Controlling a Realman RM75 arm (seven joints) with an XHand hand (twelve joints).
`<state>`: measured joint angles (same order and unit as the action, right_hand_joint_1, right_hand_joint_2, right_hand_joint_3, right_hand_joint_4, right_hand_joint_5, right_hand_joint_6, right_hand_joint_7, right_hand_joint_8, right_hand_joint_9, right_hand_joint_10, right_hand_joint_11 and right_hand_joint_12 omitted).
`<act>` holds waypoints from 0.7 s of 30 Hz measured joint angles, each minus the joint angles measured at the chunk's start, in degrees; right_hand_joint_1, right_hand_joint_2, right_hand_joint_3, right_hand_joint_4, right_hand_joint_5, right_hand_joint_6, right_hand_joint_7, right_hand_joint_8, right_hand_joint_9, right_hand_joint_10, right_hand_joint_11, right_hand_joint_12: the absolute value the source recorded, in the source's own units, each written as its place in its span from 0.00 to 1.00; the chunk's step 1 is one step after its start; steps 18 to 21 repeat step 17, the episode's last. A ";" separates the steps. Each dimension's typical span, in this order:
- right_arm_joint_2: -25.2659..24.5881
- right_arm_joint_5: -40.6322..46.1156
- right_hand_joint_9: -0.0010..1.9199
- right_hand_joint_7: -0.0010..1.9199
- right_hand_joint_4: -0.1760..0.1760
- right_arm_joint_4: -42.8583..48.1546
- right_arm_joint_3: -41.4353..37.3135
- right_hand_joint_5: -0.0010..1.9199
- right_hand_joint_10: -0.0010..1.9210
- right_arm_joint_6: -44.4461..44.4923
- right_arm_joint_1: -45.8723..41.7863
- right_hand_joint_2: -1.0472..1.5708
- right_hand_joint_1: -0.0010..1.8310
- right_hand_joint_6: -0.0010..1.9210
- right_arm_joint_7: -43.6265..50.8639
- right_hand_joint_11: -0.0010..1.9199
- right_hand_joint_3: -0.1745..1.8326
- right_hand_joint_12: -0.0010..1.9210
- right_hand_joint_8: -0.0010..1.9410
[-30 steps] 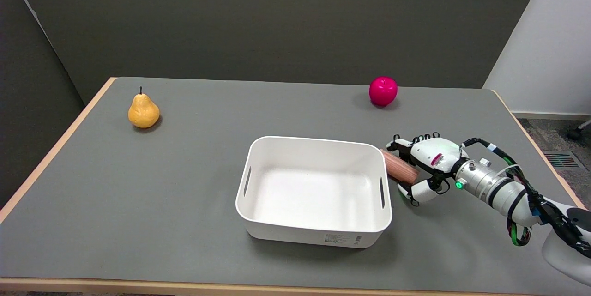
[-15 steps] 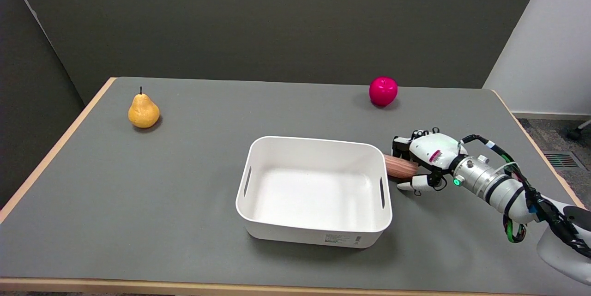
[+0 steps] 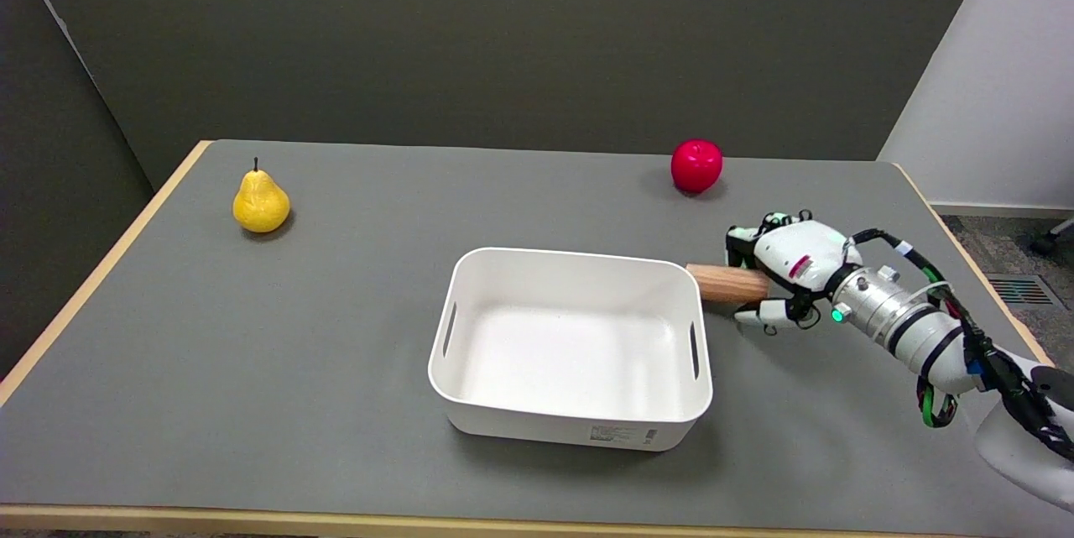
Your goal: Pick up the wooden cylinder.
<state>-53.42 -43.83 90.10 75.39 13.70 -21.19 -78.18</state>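
R hand fingers wrapped rnd wooden cylinder

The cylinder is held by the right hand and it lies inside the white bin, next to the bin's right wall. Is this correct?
Not quite. The cylinder is held by the right hand, but it is outside the white bin, beside the bin's right wall, its free end near the far right corner. The head view shows this.

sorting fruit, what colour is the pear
Yellow; the pear shows in the head view.
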 measured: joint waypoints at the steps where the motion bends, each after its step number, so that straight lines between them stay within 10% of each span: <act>1: -0.05 0.02 0.43 0.30 0.00 0.05 -0.43 0.26 0.99 0.01 0.10 0.87 0.61 0.87 0.22 0.18 0.24 1.00 0.90; 21: 1.05 0.14 0.44 0.31 0.00 -0.29 -8.95 0.28 1.00 0.21 3.69 0.86 0.61 0.86 1.94 0.24 0.27 1.00 0.89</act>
